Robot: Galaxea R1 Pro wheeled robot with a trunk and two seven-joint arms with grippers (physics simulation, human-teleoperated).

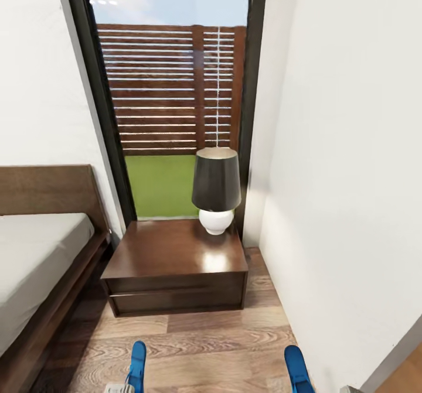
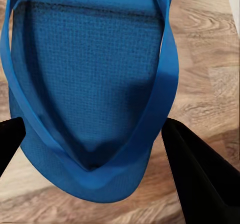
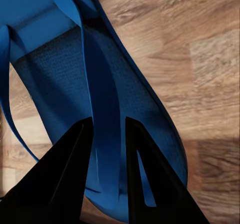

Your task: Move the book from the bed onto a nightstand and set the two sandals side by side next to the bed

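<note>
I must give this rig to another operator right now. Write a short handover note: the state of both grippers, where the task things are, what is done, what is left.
Left gripper: fingers apart around the toe of one blue sandal; whether they grip it cannot be told.
Right gripper: shut on the strap of the other sandal.
In the head view both sandals show at the bottom edge over the wood floor, apart from each other.
Nightstand ahead holds a lamp; the book is not on it. Bed to the left.
Done: sandals picked or nearly so.
Left: set the sandals side by side by the bed; move the book to a nightstand.
</note>
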